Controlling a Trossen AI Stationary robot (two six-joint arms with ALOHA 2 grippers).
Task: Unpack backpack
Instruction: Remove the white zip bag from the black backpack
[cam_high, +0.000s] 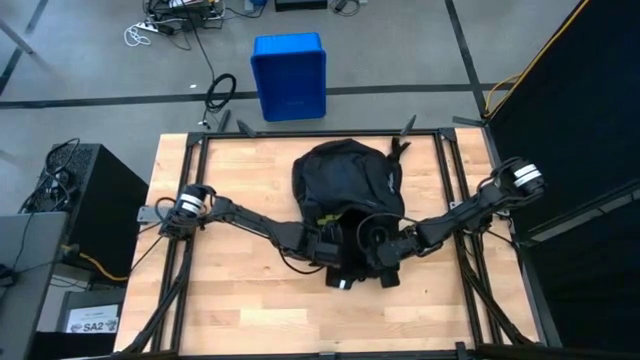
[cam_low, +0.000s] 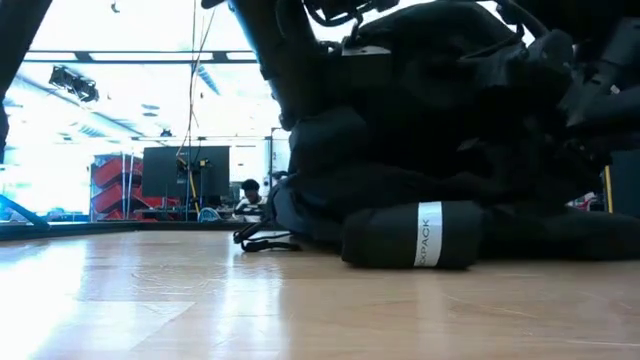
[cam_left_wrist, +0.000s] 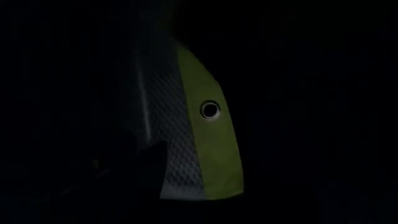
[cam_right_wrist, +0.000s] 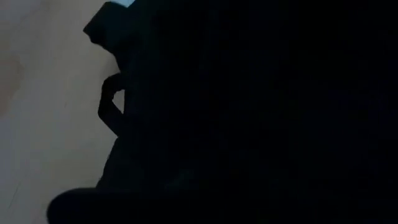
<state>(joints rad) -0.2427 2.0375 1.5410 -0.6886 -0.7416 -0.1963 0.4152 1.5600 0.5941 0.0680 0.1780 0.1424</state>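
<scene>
On table centre | backpack (cam_high: 345, 180) long axis near-far | opening faces arms

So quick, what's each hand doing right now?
Left hand: at the backpack opening, whether open or holding anything cannot be told.
Right hand: closed, against the backpack; holding what cannot be told.

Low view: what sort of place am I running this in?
Probably a robotics lab or workshop: a framed wooden table on a concrete floor, loose cables and a blue bin beyond it, and a person seated among monitors in a big windowed hall.
</scene>
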